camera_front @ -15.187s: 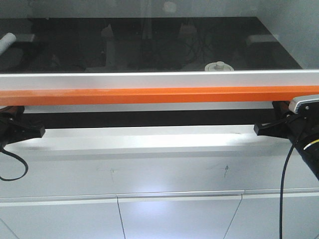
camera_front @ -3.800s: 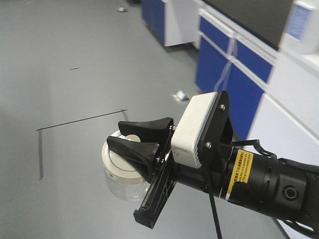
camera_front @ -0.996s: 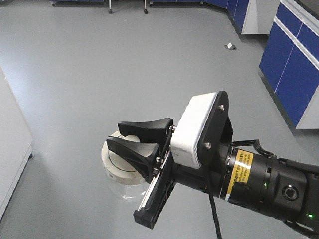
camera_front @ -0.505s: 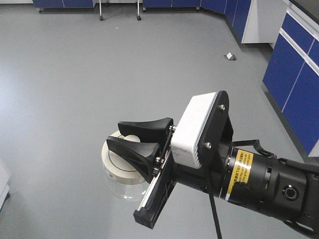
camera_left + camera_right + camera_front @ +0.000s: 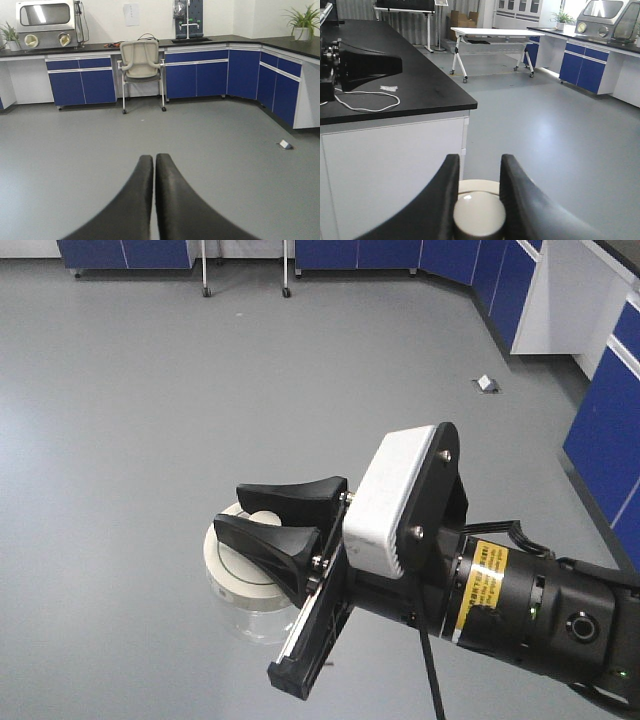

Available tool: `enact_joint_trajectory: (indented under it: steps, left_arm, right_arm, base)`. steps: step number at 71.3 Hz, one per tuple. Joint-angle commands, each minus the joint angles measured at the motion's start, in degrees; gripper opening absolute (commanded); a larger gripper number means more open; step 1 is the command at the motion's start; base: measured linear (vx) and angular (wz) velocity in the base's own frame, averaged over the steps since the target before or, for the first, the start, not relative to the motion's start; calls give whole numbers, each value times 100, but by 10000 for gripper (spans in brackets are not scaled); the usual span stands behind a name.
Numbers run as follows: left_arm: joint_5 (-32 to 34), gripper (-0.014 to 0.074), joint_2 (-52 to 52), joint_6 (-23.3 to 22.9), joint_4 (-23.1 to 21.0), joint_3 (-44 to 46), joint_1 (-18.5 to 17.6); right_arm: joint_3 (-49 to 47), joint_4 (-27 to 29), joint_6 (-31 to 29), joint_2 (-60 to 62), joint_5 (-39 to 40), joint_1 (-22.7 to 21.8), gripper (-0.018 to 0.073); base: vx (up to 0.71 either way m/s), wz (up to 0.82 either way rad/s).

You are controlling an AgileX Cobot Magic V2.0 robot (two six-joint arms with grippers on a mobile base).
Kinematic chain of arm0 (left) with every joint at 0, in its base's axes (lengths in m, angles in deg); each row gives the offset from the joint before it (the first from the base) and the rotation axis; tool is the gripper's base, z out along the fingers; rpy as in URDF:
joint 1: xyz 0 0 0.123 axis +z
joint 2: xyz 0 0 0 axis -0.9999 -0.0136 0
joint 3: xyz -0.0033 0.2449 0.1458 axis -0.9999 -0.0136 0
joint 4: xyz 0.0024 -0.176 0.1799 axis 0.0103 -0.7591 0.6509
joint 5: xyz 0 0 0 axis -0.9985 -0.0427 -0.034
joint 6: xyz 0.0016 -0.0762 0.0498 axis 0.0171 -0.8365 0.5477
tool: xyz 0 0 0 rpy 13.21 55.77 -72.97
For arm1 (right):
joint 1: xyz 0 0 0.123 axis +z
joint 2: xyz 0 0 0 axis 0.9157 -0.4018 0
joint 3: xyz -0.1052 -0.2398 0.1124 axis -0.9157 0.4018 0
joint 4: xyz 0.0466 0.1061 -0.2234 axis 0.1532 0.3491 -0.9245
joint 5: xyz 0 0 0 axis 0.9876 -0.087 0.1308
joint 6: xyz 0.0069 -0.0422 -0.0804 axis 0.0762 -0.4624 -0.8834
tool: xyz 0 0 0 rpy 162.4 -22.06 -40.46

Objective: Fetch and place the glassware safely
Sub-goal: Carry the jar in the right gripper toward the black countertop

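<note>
Glass jar (image 5: 250, 612) hangs from my right gripper (image 5: 230, 508) — jaws clamped on the knob (image 5: 479, 212) of its off-white lid (image 5: 226, 570). It's just off the corner of the black-topped bench (image 5: 395, 90), short of it and not over its top. Left gripper (image 5: 153, 158) has its jaws pressed together on nothing. I read this as the carry leg. If that bench is the drop, I need to close in on it, get the jar above its top and set down gently before letting go.
</note>
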Motion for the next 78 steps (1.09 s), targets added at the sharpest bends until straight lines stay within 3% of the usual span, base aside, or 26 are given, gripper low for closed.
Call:
enact_joint_trajectory:
  steps: [1,78]
  left_arm:
    - [389,-7,-39,-51,-55,147,-30]
    - [390,-7,-44,-51,-55,147,-30]
  right_arm:
    - [-170,162,-35,167,462,-15,-3]
    - [-170,167,-35,167,462,-15,-3]
  base:
    - [54,4]
    - [58,1]
